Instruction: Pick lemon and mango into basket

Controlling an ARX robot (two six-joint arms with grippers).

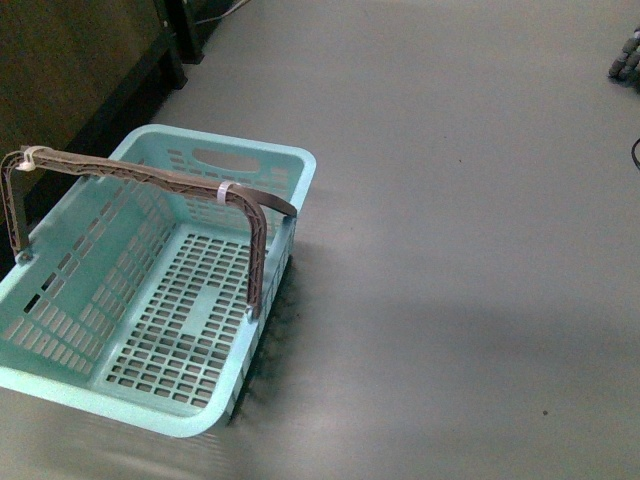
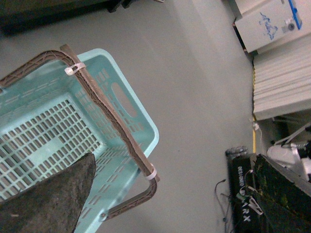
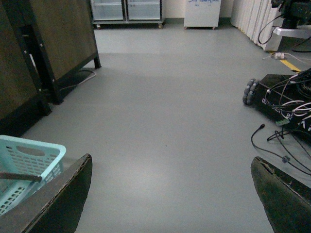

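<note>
Pincer (image 3: 171, 159) of right arm agape above floor (image 3: 165, 111) beside basket (image 3: 30, 151)

The floor (image 1: 450, 200) is a smooth grey surface, plain and a little shiny, and it fills most of every view. A soft pale reflection (image 3: 160, 170) lies on it in the right wrist view, and the front view is darker across its lower part. On one side stands a large dark brown wooden cabinet (image 3: 63, 34) on black legs (image 3: 46, 73). At the far wall there are glass-fronted cabinets (image 3: 127, 9) and a white cabinet (image 3: 201, 12) with a blue drawing. Beside it hang white ribbed panels (image 3: 248, 19), near a yellow strip (image 3: 291, 65) and black cables (image 3: 262, 133) on the floor
</note>
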